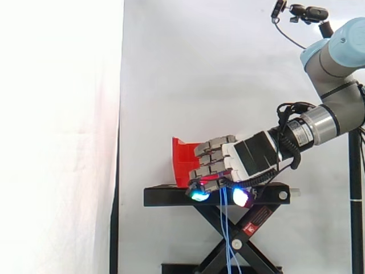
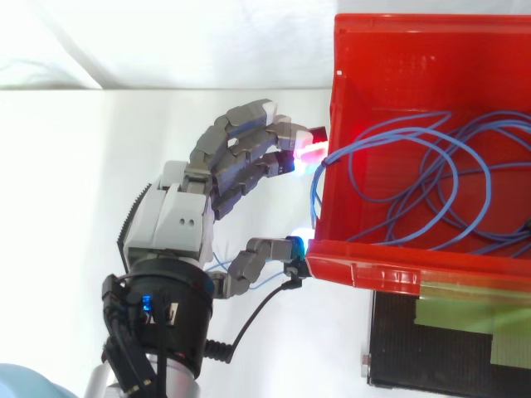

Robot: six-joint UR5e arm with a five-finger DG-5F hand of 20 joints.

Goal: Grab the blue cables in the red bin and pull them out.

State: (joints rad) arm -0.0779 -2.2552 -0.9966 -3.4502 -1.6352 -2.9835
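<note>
The red bin [image 2: 390, 264] holds a tangle of thin blue cables [image 2: 316, 195], one loop lying over its left wall. My hand [image 2: 178, 220] sits just outside that wall, fingers curled with glowing fingertips [image 2: 309, 152] against the bin's edge and the thumb below at the corner. In the side view the hand [image 1: 245, 157] is in front of the bin [image 1: 182, 160], fingers bent down, and two blue cable strands [image 1: 226, 228] hang straight down from between its fingertips. The hand is shut on these strands.
The bin stands on a black scissor-lift stand [image 1: 165, 196] before the white curtain. A black plate with a greenish panel [image 2: 448, 348] lies under the bin's near side. A camera mount [image 1: 302, 12] sits above the arm.
</note>
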